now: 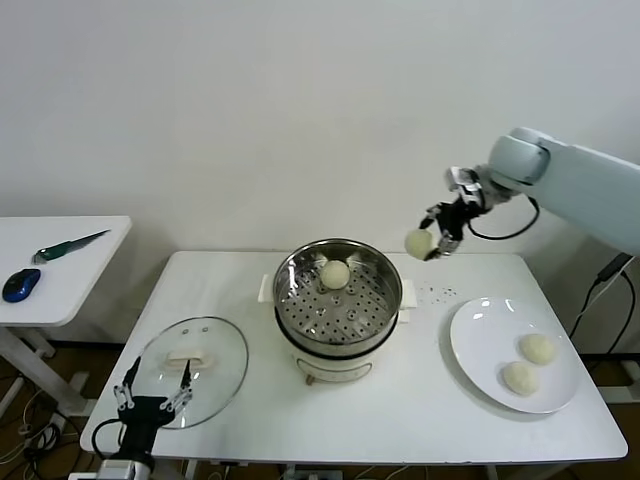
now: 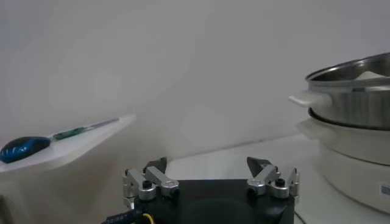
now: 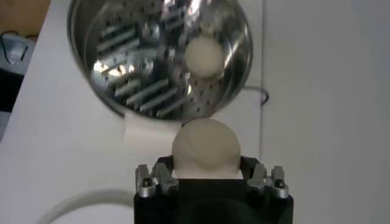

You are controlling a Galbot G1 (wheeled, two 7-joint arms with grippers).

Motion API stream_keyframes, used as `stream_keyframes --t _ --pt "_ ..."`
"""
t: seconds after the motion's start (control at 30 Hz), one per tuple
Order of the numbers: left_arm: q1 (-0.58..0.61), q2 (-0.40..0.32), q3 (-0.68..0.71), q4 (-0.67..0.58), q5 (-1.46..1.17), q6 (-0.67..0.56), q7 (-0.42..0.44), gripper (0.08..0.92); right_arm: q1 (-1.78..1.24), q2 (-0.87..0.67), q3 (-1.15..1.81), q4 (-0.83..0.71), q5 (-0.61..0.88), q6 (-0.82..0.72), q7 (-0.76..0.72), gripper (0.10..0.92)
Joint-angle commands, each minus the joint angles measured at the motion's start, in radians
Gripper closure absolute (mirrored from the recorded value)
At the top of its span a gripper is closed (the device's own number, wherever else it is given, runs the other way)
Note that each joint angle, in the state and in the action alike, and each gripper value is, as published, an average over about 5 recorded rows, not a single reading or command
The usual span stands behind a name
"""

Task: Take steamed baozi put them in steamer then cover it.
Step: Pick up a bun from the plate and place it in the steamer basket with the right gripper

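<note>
Four baozi are in view: one (image 1: 335, 273) sits on the perforated floor of the steamer (image 1: 339, 310) toward its far side, two (image 1: 529, 362) lie on the white plate (image 1: 478, 345) near the desk's right edge, and one (image 1: 418, 242) is pinched between the fingers of the right end effector (image 1: 430, 243). That end effector hangs in the air just beyond the steamer's right rim, over the far part of the desk (image 1: 400, 410). From the right wrist view the held baozi (image 3: 206, 148) is clamped on both sides, with the steamer basket (image 3: 134, 79) below and ahead of it and the other bun (image 3: 205, 57) inside. The steamer stands near the middle of the desk. The cover (image 1: 196, 368) lies flat near the desk's front-left corner, handle up. The left end effector (image 1: 152, 398) rests at the desk's front-left edge beside the cover, its fingers spread wide and holding nothing. A smaller side desk (image 1: 70, 270) to the left carries a blue mouse (image 1: 21, 284) and a green-handled knife (image 1: 68, 246).
</note>
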Motion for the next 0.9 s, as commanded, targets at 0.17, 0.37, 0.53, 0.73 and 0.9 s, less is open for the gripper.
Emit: stream_keyframes --t 0.17,0.37,0.53,0.73,0.9 --pt "0.0 0.012 0.01 -0.001 -0.006 -0.006 0.004 0.177 -0.007 0.32 -0.076 -0.002 0.111 -0.088 0.107 0.325" --pt "0.004 0.015 0.001 -0.002 -0.011 -0.006 0.003 0.177 -0.108 0.416 -0.082 -0.068 0.109 -0.1 0.14 0.322" --pt "0.004 0.02 -0.008 0.004 -0.021 -0.005 0.002 0.177 -0.152 0.447 -0.097 -0.094 0.1 -0.102 0.144 0.321" --pt "0.001 0.018 -0.012 0.004 -0.022 -0.001 0.003 0.177 -0.188 0.446 -0.113 -0.101 0.083 -0.104 0.149 0.321" --pt "0.0 0.017 -0.012 0.01 -0.019 -0.001 0.003 0.177 -0.209 0.436 -0.113 -0.1 0.07 -0.105 0.153 0.321"
